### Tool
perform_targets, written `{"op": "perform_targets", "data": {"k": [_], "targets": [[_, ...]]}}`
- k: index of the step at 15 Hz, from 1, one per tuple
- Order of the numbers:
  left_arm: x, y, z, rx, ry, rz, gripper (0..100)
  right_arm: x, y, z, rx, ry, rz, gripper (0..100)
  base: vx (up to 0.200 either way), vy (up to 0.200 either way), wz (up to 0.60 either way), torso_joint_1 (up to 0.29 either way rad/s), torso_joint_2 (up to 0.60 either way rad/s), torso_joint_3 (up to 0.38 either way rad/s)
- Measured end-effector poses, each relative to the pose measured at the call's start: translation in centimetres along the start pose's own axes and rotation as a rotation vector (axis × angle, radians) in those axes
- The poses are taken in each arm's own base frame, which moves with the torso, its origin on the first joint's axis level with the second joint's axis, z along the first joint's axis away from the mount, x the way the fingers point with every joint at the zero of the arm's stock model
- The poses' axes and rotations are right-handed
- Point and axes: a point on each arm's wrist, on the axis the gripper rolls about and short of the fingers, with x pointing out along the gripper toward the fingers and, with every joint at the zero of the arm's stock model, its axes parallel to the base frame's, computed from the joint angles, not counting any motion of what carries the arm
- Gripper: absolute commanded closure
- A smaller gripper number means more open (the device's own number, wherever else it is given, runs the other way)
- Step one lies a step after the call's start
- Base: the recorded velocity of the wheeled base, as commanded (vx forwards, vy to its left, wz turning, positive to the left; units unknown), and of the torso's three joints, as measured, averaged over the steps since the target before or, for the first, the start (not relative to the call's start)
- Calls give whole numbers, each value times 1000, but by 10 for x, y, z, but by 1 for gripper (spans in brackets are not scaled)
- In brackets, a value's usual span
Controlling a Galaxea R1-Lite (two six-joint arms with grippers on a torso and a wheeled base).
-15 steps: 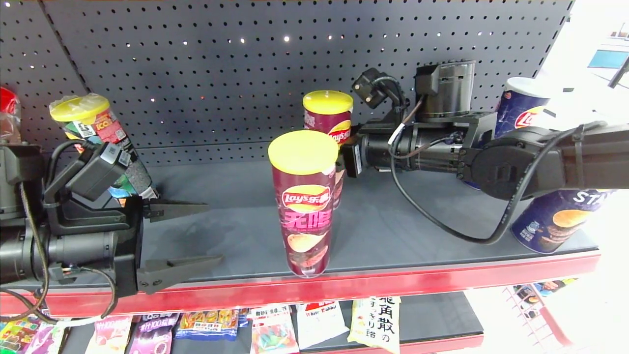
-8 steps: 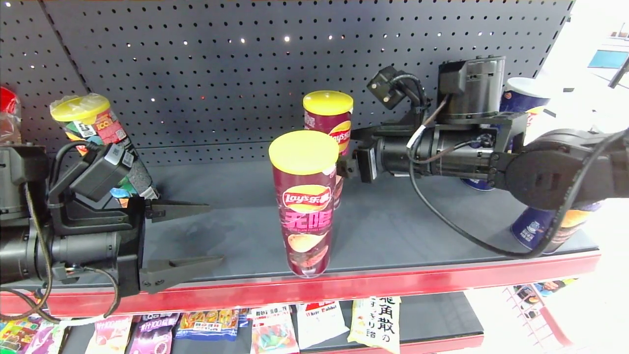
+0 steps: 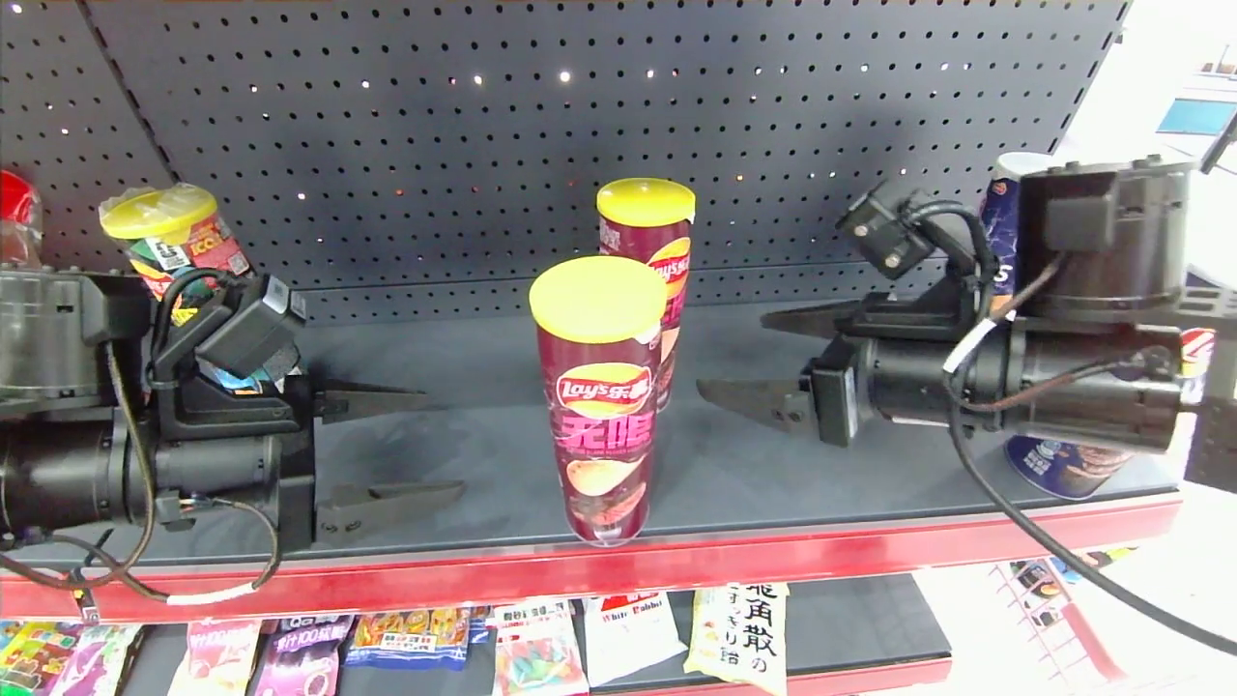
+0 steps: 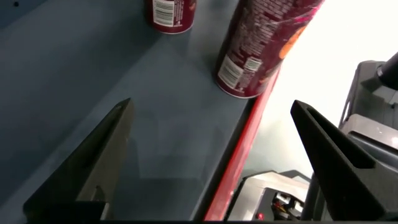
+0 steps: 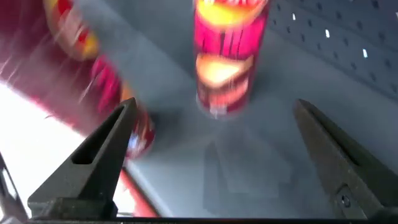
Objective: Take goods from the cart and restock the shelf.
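Shelf (image 3: 754,483): dark deck, red front edge; goods stand here so stock faces you.
R gripper (image 3: 732,354): jaws wide, empty, over deck's right half; prob. free for nxt pick.
L gripper (image 3: 440,442): wide, empty, over deck's left half.
Front can (image 3: 599,406): upright at the edge, yellow lid, between your grippers.
Back can (image 3: 649,232): upright just behind it, near pegboard (image 3: 387,145).
Labels: logo sides turned twd you; print left unread.

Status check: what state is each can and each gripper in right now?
Front can: upright, lid on, at the front edge of the shelf.
Rear can: upright, lid on, behind the front can.
Left can: upright, lid on.
Blue can: mostly hidden, cannot tell.
Left gripper: open, empty.
Right gripper: open, empty, clear of the rear can.
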Motion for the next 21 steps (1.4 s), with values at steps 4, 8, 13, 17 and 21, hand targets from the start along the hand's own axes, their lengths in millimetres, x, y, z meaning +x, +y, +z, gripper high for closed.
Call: {"op": "perform_targets", "data": {"k": [4,8,13,17,21], "targets": [[22,-3,-1,4,37,-48,0,-49,19,-19,-9,4,7,0,0,0,0,0,0,0],[41,3,-4,40,76,-46,0,-96,36,-40,-22,-24,14,0,0,0,0,0,0,0],[52,10,-6,32,90,-54,0,-121,40,-41,-26,-82,-35,0,0,0,0,0,0,0],[59,10,-9,27,103,-68,0,-126,40,-39,-21,-98,-46,0,0,0,0,0,0,0],[64,9,-10,26,112,-83,0,-126,40,-39,-3,-100,-46,0,0,0,0,0,0,0]]}}
